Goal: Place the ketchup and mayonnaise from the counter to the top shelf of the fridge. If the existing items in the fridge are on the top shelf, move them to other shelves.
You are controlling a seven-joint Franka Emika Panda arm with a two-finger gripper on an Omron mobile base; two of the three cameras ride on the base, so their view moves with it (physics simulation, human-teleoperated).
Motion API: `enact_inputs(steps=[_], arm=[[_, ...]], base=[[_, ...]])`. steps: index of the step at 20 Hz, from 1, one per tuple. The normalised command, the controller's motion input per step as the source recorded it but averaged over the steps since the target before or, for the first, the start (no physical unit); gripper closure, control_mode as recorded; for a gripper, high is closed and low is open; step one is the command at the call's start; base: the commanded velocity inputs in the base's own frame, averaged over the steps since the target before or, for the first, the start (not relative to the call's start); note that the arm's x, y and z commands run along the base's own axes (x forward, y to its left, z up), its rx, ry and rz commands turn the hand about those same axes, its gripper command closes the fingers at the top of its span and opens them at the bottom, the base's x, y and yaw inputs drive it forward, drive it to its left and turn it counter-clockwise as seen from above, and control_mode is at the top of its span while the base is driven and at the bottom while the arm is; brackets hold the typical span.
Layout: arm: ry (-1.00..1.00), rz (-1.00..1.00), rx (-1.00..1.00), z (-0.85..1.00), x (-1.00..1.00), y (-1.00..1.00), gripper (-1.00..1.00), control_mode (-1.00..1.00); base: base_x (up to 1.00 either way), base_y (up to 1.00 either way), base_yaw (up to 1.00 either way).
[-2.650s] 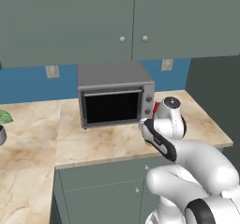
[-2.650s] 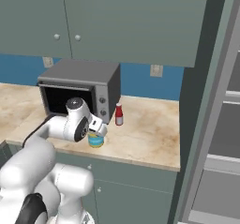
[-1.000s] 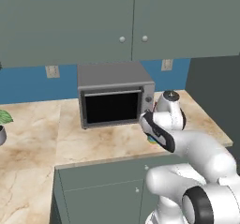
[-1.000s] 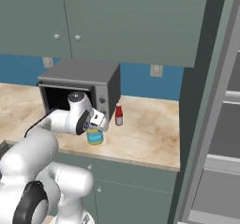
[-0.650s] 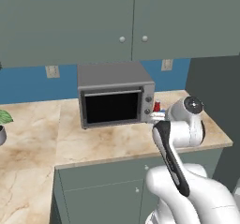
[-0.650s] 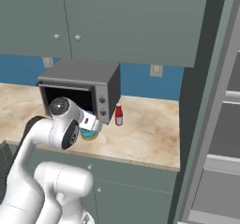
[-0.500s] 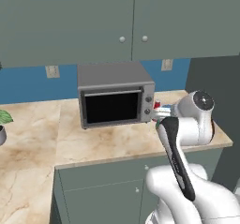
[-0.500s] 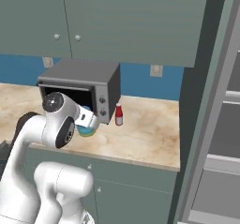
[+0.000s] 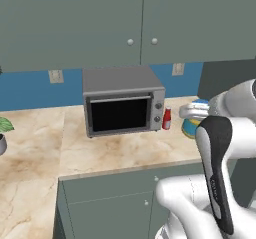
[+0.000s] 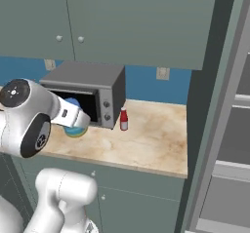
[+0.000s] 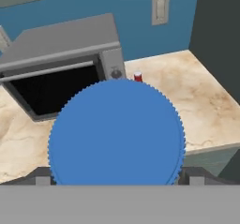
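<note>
My gripper (image 11: 117, 178) is shut on the mayonnaise (image 11: 116, 131), whose blue lid takes up the middle of the hand view between the two fingertips (image 11: 43, 176). The left base view has the jar (image 9: 192, 126) under the hand, right of the ketchup (image 9: 167, 119). From the right base camera the jar (image 10: 73, 128) hangs in front of the microwave door, just above the counter (image 10: 151, 139). The ketchup (image 10: 124, 119) stands upright at the microwave's right corner; its cap (image 11: 138, 76) peeks over the lid. The fridge (image 10: 229, 129) stands open at the right with white-rimmed shelves (image 10: 234, 171). The fruit items are out of view.
A grey microwave (image 9: 122, 105) sits at the back of the counter (image 9: 125, 150). Grey-green wall cabinets (image 9: 130, 23) hang above it. A potted plant (image 9: 4, 130) is at the far left. The fridge's dark side wall (image 11: 220, 35) borders the counter's right end.
The arm has swung round and its elbow has risen. The gripper has carried the mayonnaise away from its spot beside the ketchup, up and back from the microwave. The ketchup has not moved.
</note>
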Motion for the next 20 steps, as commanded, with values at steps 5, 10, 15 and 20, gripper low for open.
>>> enact_inputs(steps=[5, 10, 15, 20], arm=[[0.12, 0.0, -0.03, 0.52, -0.76, 0.0, 1.0, -1.0], [0.08, 0.0, -0.07, 0.05, -0.6, 0.0, 1.0, -1.0], [0.0, 0.0, -0.01, 0.0, -0.44, -0.24, 1.0, 1.0], [0.0, 0.0, 0.0, 0.0, 0.0, 0.0, 1.0, 1.0]], base=[[0.0, 0.0, 0.0], [0.0, 0.0, 0.0], [-0.32, -0.38, 0.0], [-0.42, -1.0, -0.07]])
